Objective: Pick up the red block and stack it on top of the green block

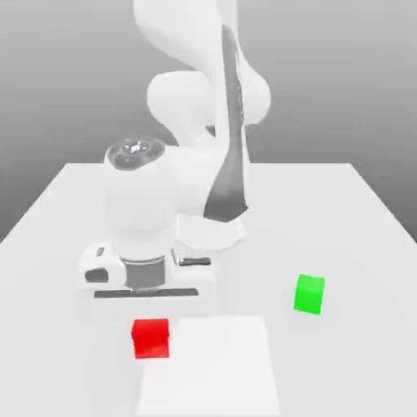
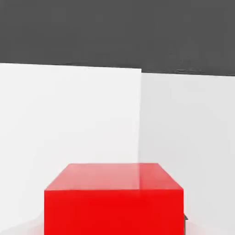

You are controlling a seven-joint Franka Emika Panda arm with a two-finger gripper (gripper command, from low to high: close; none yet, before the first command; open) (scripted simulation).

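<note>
Right, I have the tool (image 1: pixel 151 340) closed down on the red block (image 1: pixel 151 339), with the pale fingers drawn in against its two opposite sides. The block sits squarely between them, its top face level. Whether its underside is off the desk (image 1: pixel 358 236) I can't tell, so I take the step in hand to be the grip, with the lift coming next.

What the move turns on is where the green block (image 1: pixel 309 294) lies: well apart from my tool, towards the exterior view's right and somewhat farther back, nearer the arm's base side of the desk. So my path runs sideways and back together, not straight across. The white sheet (image 1: pixel 212 366) reaches out from beside the red block towards the exterior view's right, and bare desk lies between it and the green block. I see nothing standing on that line to steer around, and the green block is well in from the desk's side edge, so I judge there is room for the hand to come down over it.

Its faces look slightly turned against the red one's, so I'd want a small twist of the wrist before lowering. I should rise straight up first, high enough for the red block's underside to pass over the green block's top; carried too low, it could knock the green block away. Set down off-centre, it could tip.
</note>
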